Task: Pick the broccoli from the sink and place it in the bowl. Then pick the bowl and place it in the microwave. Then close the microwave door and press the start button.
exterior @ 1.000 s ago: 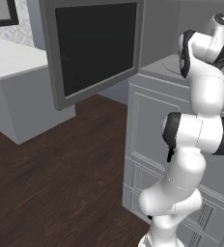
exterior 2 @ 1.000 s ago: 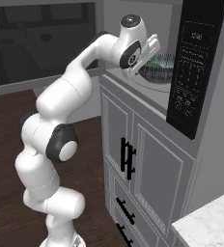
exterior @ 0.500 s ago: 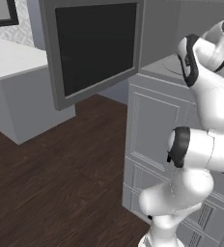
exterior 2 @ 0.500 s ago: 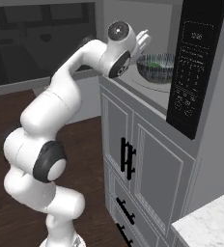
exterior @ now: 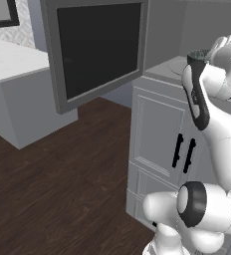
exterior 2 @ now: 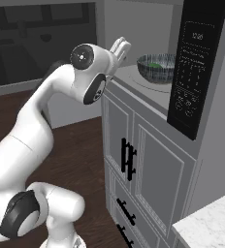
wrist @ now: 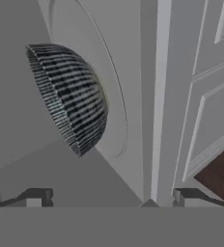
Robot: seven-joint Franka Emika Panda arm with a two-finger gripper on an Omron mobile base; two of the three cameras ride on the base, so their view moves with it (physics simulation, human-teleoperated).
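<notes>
Gripper [wrist: 112, 195]: empty, fingers spread wide, the two dark tips standing well apart at the bottom of the hand view; nothing between them. In the right base view the gripper [exterior 2: 120, 47] sits at the open front of the microwave [exterior 2: 148, 82], tips angled up and toward the cavity, apart from everything inside.

Bowl [wrist: 68, 96]: ahead of the gripper and clear of it, resting on the round turntable plate [wrist: 111, 87] inside the cavity. Outside dark with pale streaks. Because the hand camera is rolled, the bowl appears on its side there; in the right base view the bowl [exterior 2: 157, 68] stands upright, well inside the cavity, beyond the gripper.

Broccoli [exterior 2: 154, 65]: small bright-green patch inside the bowl, seen over the rim.

Microwave control panel [exterior 2: 192, 68]: dark vertical strip with faint buttons, on the far side of the bowl from the gripper.

Microwave door [exterior: 97, 50]: swung wide open, grey frame around a dark glass window, standing off to the side of the gripper opposite the panel.

Cabinet [exterior 2: 148, 174]: grey panelled doors with black handles, directly below the gripper and microwave.

Floor [exterior: 48, 189]: dark wood planks, low beneath the arm.

Counter [exterior: 18, 60]: pale top on a grey base, beyond the open door.
</notes>
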